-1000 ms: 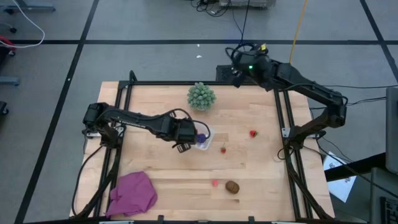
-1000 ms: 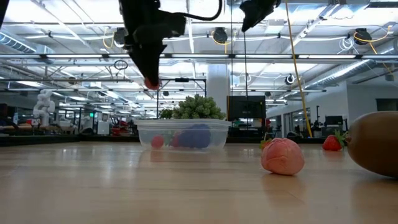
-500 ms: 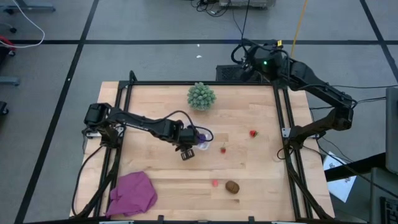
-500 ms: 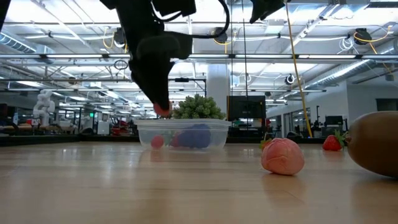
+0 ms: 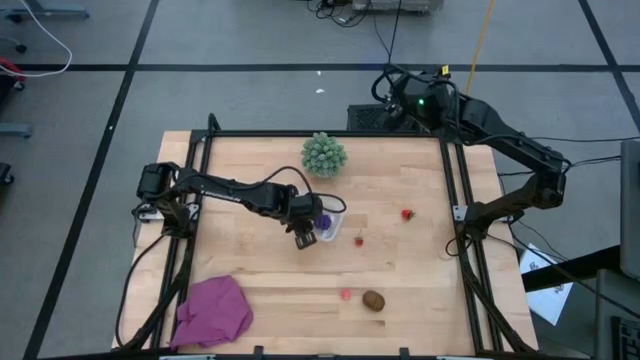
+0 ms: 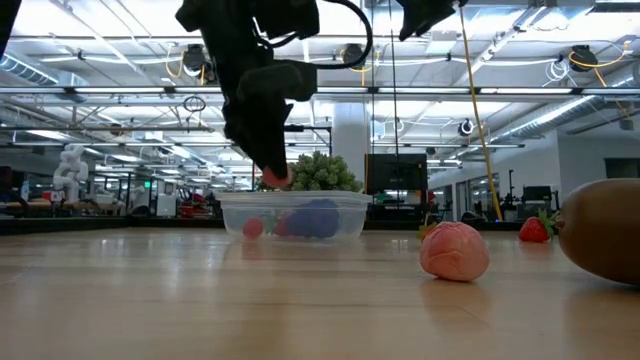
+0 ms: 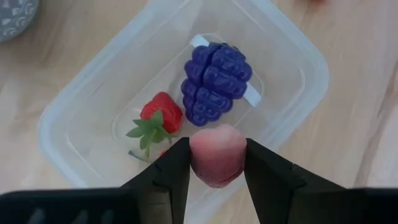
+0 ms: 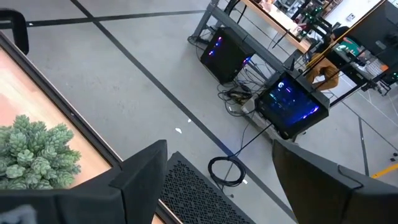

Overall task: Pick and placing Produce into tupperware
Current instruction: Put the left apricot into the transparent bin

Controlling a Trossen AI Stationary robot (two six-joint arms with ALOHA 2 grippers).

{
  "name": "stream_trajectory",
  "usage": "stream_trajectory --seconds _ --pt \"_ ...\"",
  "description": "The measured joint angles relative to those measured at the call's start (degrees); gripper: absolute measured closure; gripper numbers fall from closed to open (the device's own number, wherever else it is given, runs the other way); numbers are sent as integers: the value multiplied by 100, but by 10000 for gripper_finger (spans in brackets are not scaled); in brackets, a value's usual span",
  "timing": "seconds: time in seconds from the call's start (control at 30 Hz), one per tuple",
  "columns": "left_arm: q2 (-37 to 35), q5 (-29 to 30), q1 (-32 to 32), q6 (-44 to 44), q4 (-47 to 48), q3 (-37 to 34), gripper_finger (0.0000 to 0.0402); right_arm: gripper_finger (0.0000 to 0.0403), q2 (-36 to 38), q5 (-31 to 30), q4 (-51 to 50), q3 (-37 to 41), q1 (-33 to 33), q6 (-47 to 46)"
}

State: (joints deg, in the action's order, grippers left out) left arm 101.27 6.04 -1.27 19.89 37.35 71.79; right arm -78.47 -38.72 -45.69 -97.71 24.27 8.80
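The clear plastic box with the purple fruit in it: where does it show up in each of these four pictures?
High view: the tupperware sits mid-table, partly under the left gripper.
Low view: left of centre on the tabletop, below the gripper.
Left wrist view: it fills most of the picture.
Right wrist view: not in it.
Shared landmark: the green spiky ball, just behind the box in the low view.

Below the left gripper (image 7: 216, 163), the tupperware (image 7: 298, 68) is clear, glossy plastic; the pink piece (image 7: 216, 154) between its matt black fingers (image 7: 166, 171) looks smooth, over pale wood table (image 7: 367, 93).
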Motion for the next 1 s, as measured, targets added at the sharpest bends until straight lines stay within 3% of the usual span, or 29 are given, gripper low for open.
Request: stream_trajectory --seconds 0.37,0.53,1.0 --pt "368 -125 278 -224 -278 -8 266 121 2 10 -7 0 0 -20" --pt "603 -202 356 -328 -483 0 266 121 1 308 -38 0 0 -86" --pt "601 -205 392 -327 -381 7 259 121 2 319 0 0 0 -63"
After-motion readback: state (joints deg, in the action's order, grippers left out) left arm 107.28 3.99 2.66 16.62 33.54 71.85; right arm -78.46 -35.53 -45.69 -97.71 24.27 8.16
